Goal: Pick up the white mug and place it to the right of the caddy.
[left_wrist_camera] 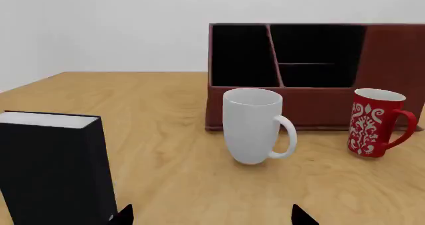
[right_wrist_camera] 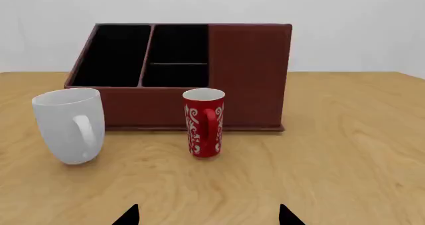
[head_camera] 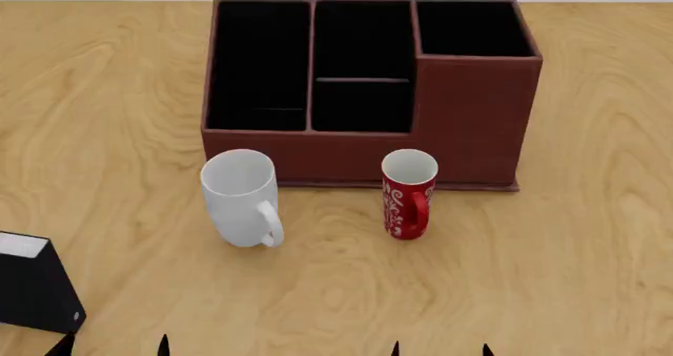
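Pale wall stands behind a wooden bench (head_camera: 589, 238) that carries all the things. Biggest is the caddy (head_camera: 474, 112), a reddish-brown box with black compartments, at the far middle of the bench. The head view looks down into its compartments, while both wrist views show it from low, with the wall above it.

Next in size is a black box with a white top (left_wrist_camera: 50, 170), upright at the near left. It is large in the left wrist view, partly cut off at the edge in the head view, and the right wrist view does not show it.

The white mug (head_camera: 242, 198) stands upright in front of the caddy's left part, near it but not touching, with the handle toward the robot and a little to the right. A red mug with white pattern (head_camera: 408, 194) stands upright just before the caddy's front, well apart from the white mug.

To the right of the caddy the bench is bare wood up to the picture edge.

Only dark tips of the left gripper (left_wrist_camera: 212, 216) and the right gripper (right_wrist_camera: 209, 216) show. Both jaws stand apart and hold nothing, on the near side of the mugs.
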{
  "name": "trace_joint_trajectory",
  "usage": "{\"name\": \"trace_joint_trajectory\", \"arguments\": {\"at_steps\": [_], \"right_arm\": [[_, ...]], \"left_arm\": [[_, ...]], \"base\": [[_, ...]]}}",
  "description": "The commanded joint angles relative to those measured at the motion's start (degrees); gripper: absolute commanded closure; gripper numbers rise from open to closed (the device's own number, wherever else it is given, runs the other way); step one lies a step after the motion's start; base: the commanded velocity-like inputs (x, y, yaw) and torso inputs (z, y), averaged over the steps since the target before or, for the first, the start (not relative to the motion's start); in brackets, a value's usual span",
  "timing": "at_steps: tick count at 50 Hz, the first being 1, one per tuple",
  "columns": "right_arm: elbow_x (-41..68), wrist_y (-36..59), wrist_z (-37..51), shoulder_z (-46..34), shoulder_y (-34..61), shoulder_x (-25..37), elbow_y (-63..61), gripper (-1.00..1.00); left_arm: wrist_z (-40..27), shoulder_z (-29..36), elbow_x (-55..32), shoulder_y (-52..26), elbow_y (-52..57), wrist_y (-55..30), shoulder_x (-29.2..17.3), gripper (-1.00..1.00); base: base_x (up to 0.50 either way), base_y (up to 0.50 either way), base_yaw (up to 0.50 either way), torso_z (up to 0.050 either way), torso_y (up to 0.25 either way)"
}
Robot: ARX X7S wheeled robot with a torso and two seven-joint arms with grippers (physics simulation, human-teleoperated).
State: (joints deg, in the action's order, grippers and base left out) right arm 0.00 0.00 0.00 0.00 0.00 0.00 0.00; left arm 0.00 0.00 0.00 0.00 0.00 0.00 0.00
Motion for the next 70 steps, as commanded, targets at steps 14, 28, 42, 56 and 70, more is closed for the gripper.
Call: {"name": "trace_joint_trajectory", "arguments": {"at_steps": [14,28,42,56,70], "right_arm": [[2.7,-0.3,4.1,-2.3,0.2,3.1,2.3,-1.0],[4.5,21.2,6.4,-0.3,7.3,7.4,-21.0,-1.0],[17.6,57.7,7.5,8.0,27.5,11.4,-49.6,-1.0],[21.5,66.0,8.3,11.8,35.4,11.6,-53.2,-1.0],[21.0,63.1,8.2,11.3,34.1,12.9,-51.7,-1.0]], "left_arm": [[-3.7,4.5,-1.0,-0.3,-2.0,1.6,-2.6,-1.0],[-3.9,8.1,3.1,-7.7,24.5,-20.0,-6.2,-1.0],[-1.6,12.4,8.2,-27.3,49.2,-50.4,-7.3,-1.0],[-1.7,11.3,7.4,-30.8,51.3,-52.5,-7.2,-1.0],[-1.8,10.3,6.5,-32.7,53.1,-54.7,-7.4,-1.0]], "base": [[0.0,0.0,0.0,0.0,0.0],[0.0,0.0,0.0,0.0,0.0],[0.0,0.0,0.0,0.0,0.0],[0.0,0.0,0.0,0.0,0.0],[0.0,0.0,0.0,0.0,0.0]]}}
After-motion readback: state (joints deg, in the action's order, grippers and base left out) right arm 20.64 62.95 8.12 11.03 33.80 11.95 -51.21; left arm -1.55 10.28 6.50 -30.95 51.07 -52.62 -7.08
